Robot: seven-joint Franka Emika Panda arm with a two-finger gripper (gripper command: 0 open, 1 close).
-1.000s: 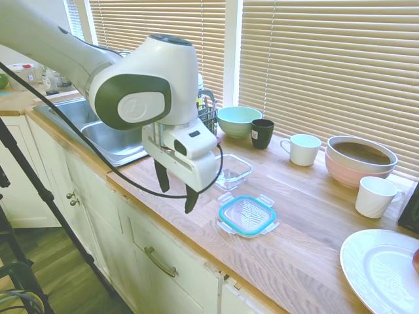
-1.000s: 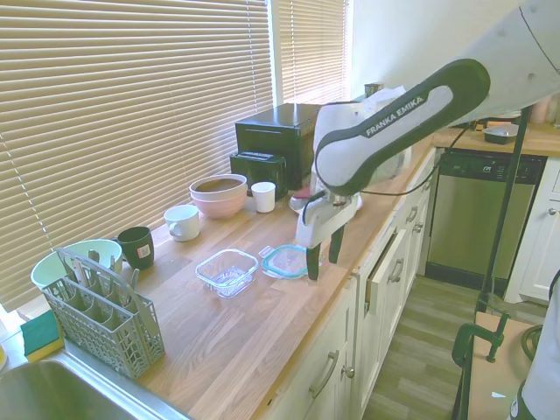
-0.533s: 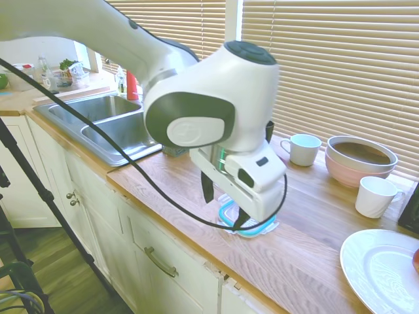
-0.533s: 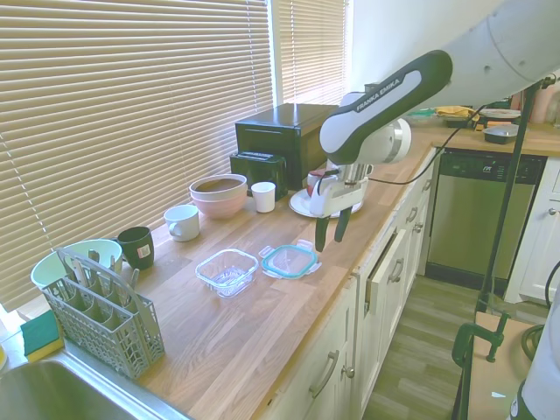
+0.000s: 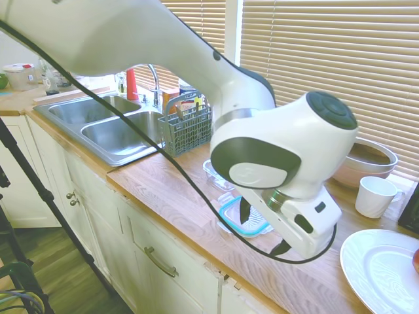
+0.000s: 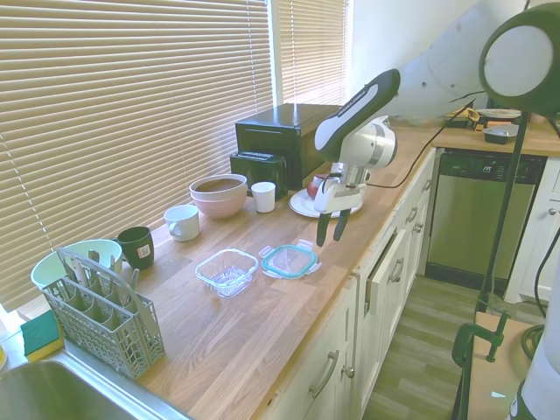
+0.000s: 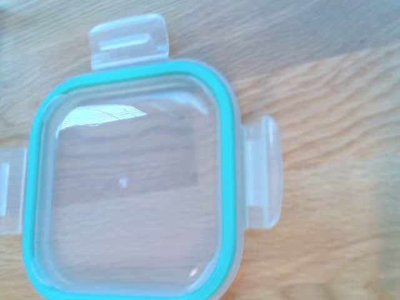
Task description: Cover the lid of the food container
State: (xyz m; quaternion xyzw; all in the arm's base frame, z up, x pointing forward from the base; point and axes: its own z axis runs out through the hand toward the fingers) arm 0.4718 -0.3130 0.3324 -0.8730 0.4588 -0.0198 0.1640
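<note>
My pincer [image 6: 331, 228] hangs with its fingers apart and empty above the wooden counter [image 6: 236, 324], just past the lid [image 6: 290, 260]. The lid lies flat on the wood, teal rim up, beside the food container [image 6: 227, 270], which sits uncovered between it and the grey cutlery basket [image 6: 103, 313]

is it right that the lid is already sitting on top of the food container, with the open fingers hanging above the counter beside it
Not quite. The lid is not on the food container; it lies flat on the counter beside it, as the second exterior view shows. The rest holds: the gripper hangs above the counter beside the lid, fingers open.
</note>
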